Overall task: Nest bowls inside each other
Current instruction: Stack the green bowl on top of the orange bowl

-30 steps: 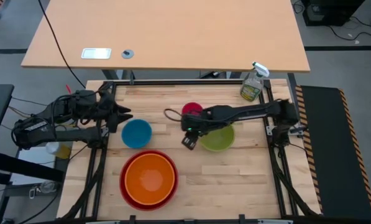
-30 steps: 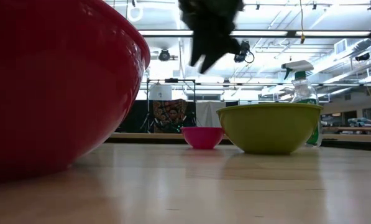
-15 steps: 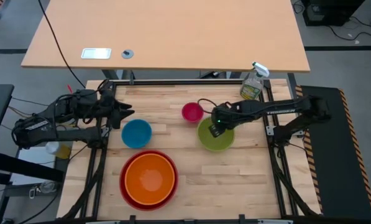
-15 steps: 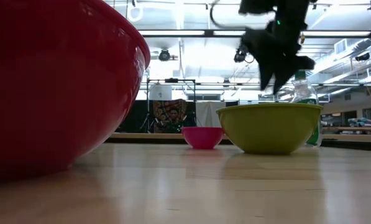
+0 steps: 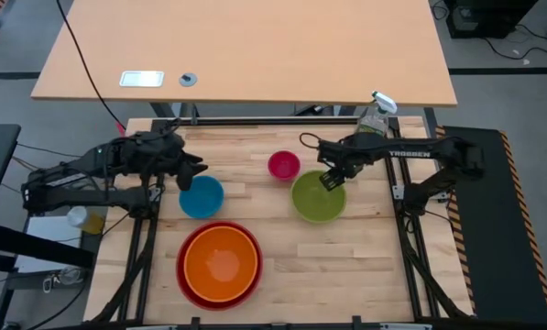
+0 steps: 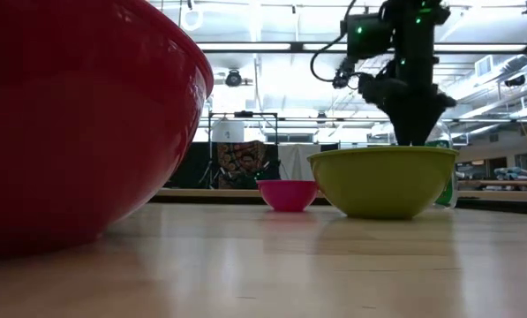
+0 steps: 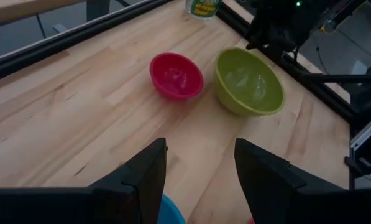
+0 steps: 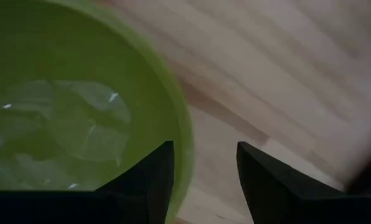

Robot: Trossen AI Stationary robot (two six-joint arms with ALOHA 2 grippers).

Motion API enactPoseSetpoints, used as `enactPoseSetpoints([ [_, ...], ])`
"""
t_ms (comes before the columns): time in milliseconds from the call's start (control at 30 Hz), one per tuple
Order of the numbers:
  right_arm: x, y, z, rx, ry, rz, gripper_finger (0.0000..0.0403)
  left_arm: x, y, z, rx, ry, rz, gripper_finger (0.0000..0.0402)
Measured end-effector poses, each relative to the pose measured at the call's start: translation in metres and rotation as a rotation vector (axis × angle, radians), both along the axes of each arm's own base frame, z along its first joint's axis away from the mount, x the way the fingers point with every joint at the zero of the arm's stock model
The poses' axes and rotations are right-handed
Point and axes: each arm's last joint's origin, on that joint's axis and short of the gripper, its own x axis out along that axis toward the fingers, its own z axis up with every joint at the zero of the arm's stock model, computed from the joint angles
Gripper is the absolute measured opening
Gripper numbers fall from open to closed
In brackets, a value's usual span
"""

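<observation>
The orange bowl [image 5: 221, 260] sits nested in the red bowl [image 5: 186, 275] near the table's front. The blue bowl [image 5: 201, 196], the pink bowl [image 5: 283, 165] and the green bowl [image 5: 318, 198] each stand alone on their bases. My right gripper [image 5: 331, 179] points down, open, over the green bowl's far right rim [image 8: 184, 134]. One finger stands inside the rim and one outside, and neither is seen to touch it. My left gripper [image 5: 192, 170] hangs open above the blue bowl's far left edge [image 7: 173, 214].
A clear spray bottle [image 5: 374, 119] stands at the table's far right corner, behind the green bowl. Black frame rails [image 5: 273, 120] run along the table's edges. Bare wood [image 5: 346, 266] lies at the near right.
My right gripper has swung from the table's middle toward the right and far edges, crossing the green bowl to its far right rim. It has sunk and turned on the way. My left gripper has crept a little toward the blue bowl. No bowl has moved.
</observation>
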Motion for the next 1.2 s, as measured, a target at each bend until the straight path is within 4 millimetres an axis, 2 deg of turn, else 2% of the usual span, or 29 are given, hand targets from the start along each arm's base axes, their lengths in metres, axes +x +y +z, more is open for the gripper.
enactPoseSetpoints([
  [267,-0.008,-0.01,-0.037,0.101,-0.047,0.023,0.0181,0.002,0.0,-0.001,-0.014,0.005,0.007,0.0192],
  [433,-0.011,-0.009,-0.047,0.086,-0.042,0.024,0.0162,0.002,0.0,-0.001,-0.047,-0.009,0.028,0.0192],
  [833,-0.01,-0.008,-0.047,0.119,-0.078,-0.012,0.003,0.005,0.001,0.004,-0.035,-0.069,0.013,0.0192],
  [1067,-0.008,-0.008,-0.045,0.158,-0.096,-0.008,0.0023,0.005,0.001,0.005,-0.035,-0.074,0.01,0.0192],
  [1200,-0.006,-0.008,-0.037,0.165,-0.116,0.023,0.0024,0.005,0.001,0.005,-0.035,-0.073,0.01,0.0192],
])
